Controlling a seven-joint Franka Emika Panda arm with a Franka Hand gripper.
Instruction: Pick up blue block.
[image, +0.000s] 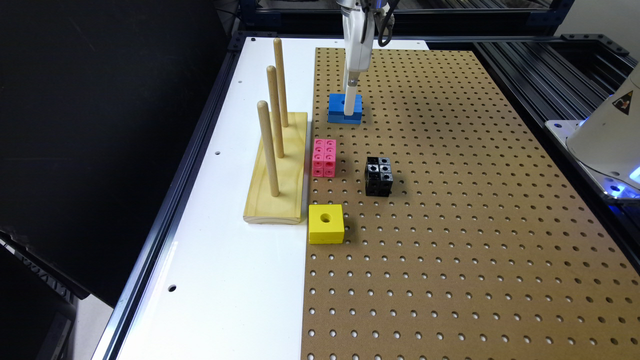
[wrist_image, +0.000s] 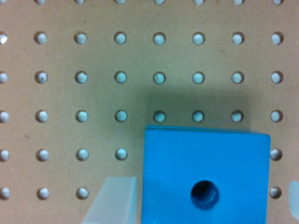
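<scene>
Blue block (image: 345, 108) on pegboard surface (image: 475, 225), far end, at 12 o'clock from pink cube cluster (image: 324, 158). Tool (image: 351, 102) directly over block, white fingers straddling it. Wrist view: blue block (wrist_image: 205, 175) between pale fingers (wrist_image: 114, 200), one at each side; small gap visible, so tool open, not clamping. Yellow block (image: 326, 223) at 6 o'clock from pink cluster.

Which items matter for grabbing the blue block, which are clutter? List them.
Job:
blue block
tool, fingers either side of the block

Lying about:
yellow block
pink cube cluster
black cube cluster
wooden peg stand
pegboard
</scene>
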